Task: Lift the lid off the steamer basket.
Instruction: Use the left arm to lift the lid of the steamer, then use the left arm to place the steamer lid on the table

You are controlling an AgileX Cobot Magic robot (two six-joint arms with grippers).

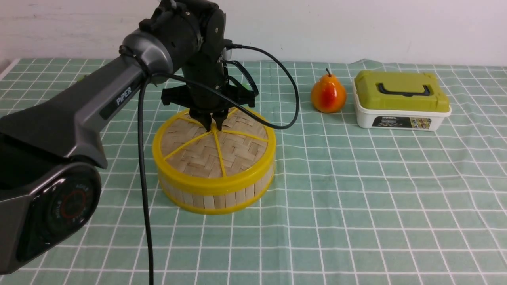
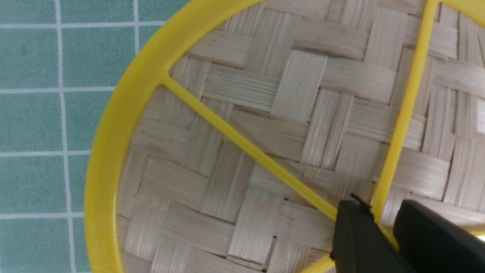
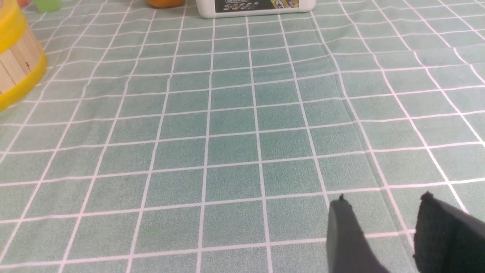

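Note:
The lid (image 1: 206,150), woven bamboo with a yellow rim and spokes, sits flat on the steamer basket (image 1: 214,198) left of the middle of the table. My left gripper (image 1: 214,126) points down at the lid's centre. In the left wrist view the lid (image 2: 265,113) fills the frame, and the left gripper (image 2: 382,223) has its two black fingers close together with the yellow centre piece between them. My right gripper (image 3: 382,212) is open and empty over the bare cloth; it does not show in the front view. The basket's wall (image 3: 15,64) shows at the edge of the right wrist view.
A red-orange pear (image 1: 328,95) stands to the right of the basket. A white box with an olive-green lid and black handle (image 1: 400,101) is further right. A black cable (image 1: 144,190) hangs from the left arm in front of the basket's left side.

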